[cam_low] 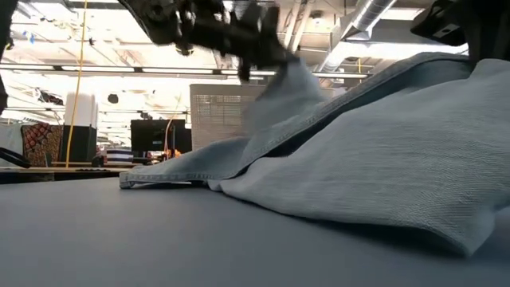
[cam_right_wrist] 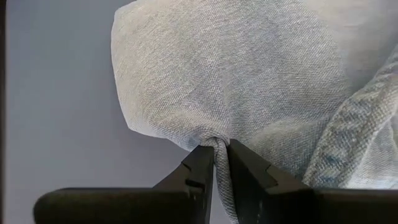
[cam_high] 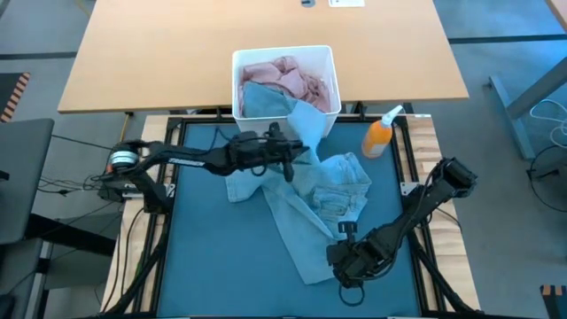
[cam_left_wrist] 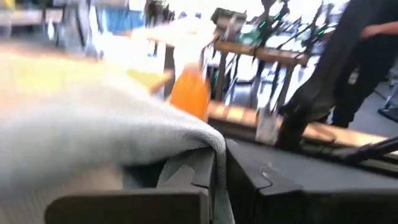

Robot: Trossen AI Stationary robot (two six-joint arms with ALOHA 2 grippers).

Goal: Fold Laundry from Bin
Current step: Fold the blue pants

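Light blue jeans (cam_high: 310, 199) lie crumpled on the teal mat (cam_high: 204, 257). Their far end runs up over the near rim of the white bin (cam_high: 285, 55), which holds pink laundry (cam_high: 292, 75). My left gripper (cam_high: 299, 158) reaches in from the table's left, just in front of the bin, and is shut on the jeans. In the low view it (cam_low: 259, 48) holds a peak of cloth (cam_low: 287, 92) above the mat. My right gripper (cam_high: 350, 257) stands at the near right of the jeans, shut on them (cam_right_wrist: 249, 74). My left gripper pinches a fold of the jeans (cam_left_wrist: 208, 146) between its two fingers, and cloth drapes over them. The fingers lie about level, coming from the table's left. The held part is lifted, and the cloth slopes down from it to the mat. My right gripper pinches a small gathered fold at the jeans' edge (cam_right_wrist: 219, 144) between its fingertips. The fingers come from above, slanting down. The cloth puckers at the fingers and spreads away from them; its lower part (cam_low: 382, 191) lies on the mat.
An orange spray bottle (cam_high: 379, 137) stands at the mat's far right corner, also in the left wrist view (cam_left_wrist: 189, 93). Behind the bin stretches a light wooden table (cam_high: 159, 53). Bare mat lies at the near left.
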